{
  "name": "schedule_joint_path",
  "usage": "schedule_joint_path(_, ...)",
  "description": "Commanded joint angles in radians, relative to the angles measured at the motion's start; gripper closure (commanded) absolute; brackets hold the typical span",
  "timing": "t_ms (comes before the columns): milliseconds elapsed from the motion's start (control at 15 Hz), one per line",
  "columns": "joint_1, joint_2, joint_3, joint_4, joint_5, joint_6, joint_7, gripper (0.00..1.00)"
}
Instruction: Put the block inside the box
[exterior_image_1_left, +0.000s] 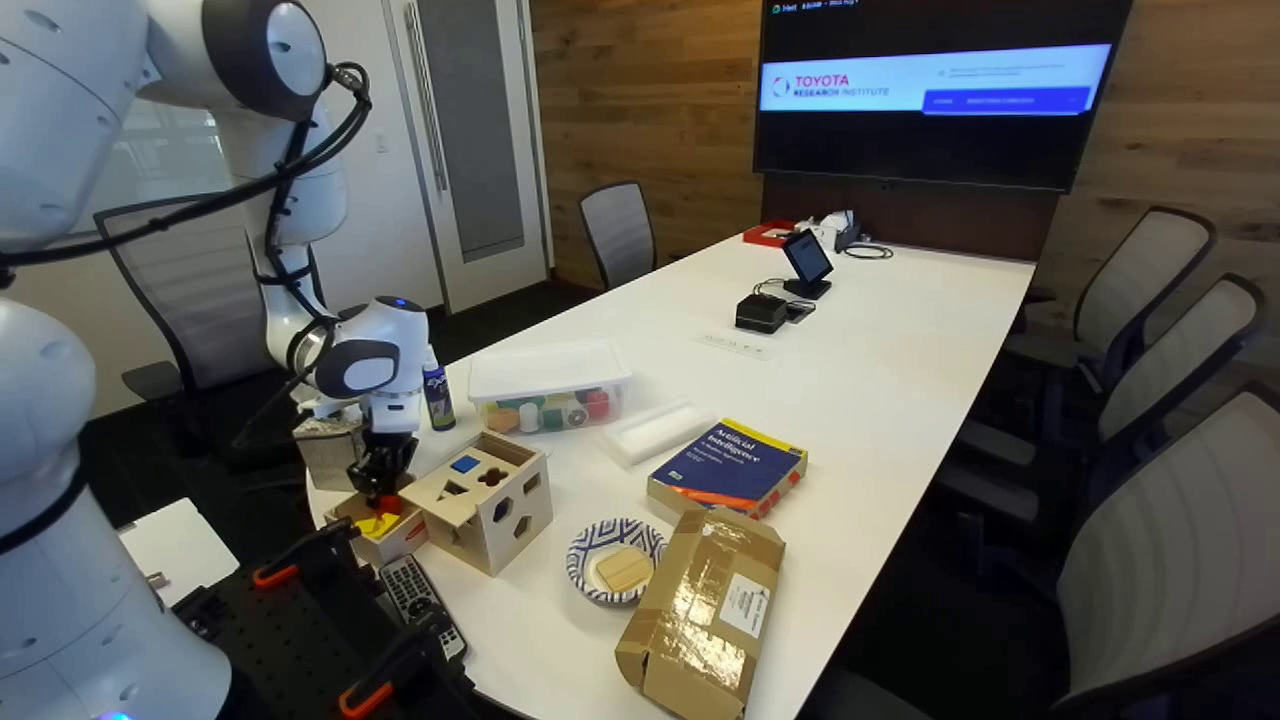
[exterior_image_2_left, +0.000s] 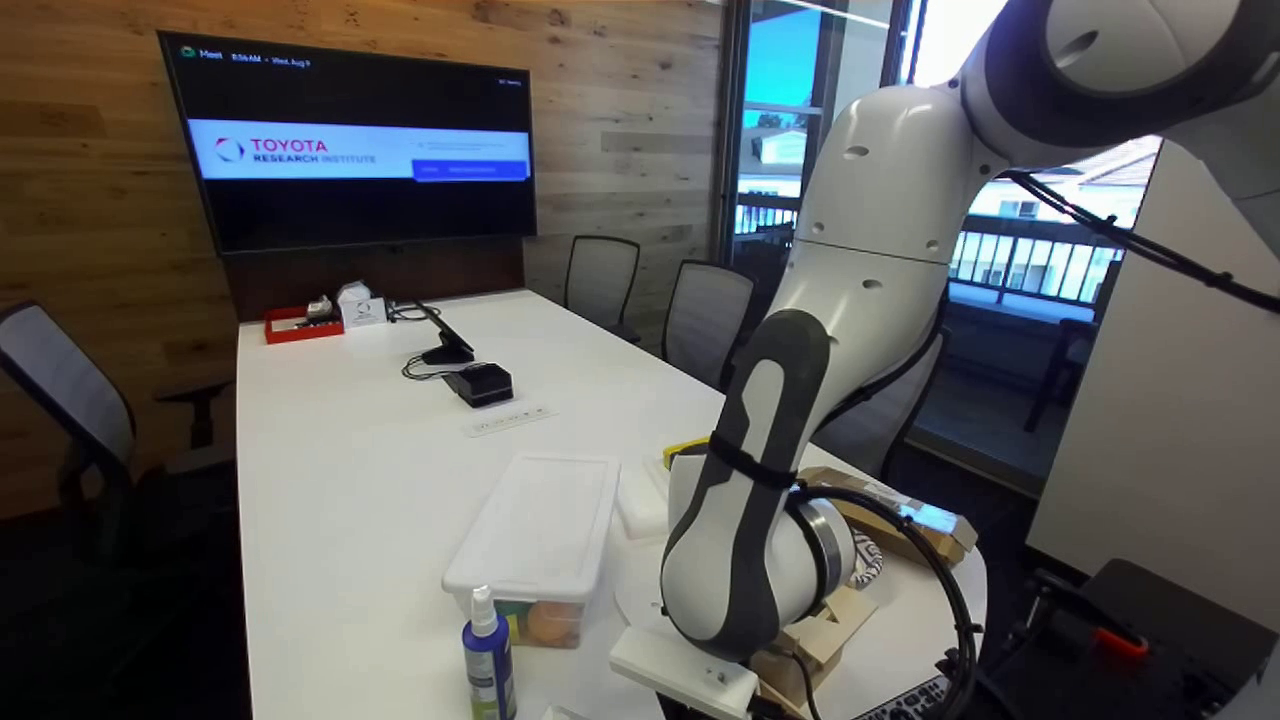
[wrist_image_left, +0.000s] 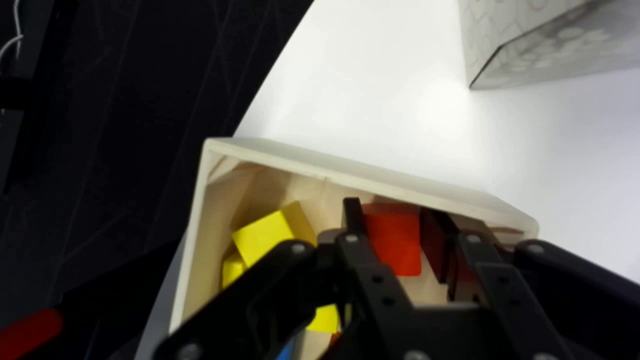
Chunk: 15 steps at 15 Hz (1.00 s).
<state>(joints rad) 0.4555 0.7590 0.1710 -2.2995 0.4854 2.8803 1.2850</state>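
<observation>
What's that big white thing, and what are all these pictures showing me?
That's a robot arm. Two pictures look at it from outside; the close-up looks down from its wrist, past the gripper, which works like a hand. The gripper holds a red block, down in a small wooden tray with yellow blocks. Beside the tray on the white table is a wooden box with shaped holes, where the block should go. There's also a remote control, a book, a cardboard package, a bowl and a spray bottle.

- a white-and-grey robot arm (exterior_image_2_left: 850, 285) bends downward in both exterior views
- its wrist (exterior_image_1_left: 366, 365) points down
- the gripper (wrist_image_left: 392, 242) hangs below, 2 fingers (wrist_image_left: 436, 240) clamped in a grip
</observation>
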Motion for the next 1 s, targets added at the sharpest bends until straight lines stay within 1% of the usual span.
schedule_joint_path(0, 0.018, -0.036, 0.0, -0.041, -0.019, 0.008, 0.049, 0.92)
schedule_joint_path(200, 0.047, -0.086, -0.009, -0.087, -0.023, -0.005, 0.077, 0.92)
schedule_joint_path(467, 0.1, -0.157, -0.027, -0.153, -0.046, -0.007, 0.15, 0.92)
schedule_joint_path(600, 0.127, -0.203, -0.043, -0.188, -0.074, -0.007, 0.19, 0.92)
schedule_joint_path(733, 0.156, -0.258, -0.073, -0.226, -0.116, -0.016, 0.234, 0.92)
schedule_joint_path(867, 0.163, -0.318, -0.096, -0.263, -0.161, -0.027, 0.255, 0.92)
schedule_joint_path(933, 0.155, -0.346, -0.1, -0.279, -0.181, -0.029, 0.255, 0.92)
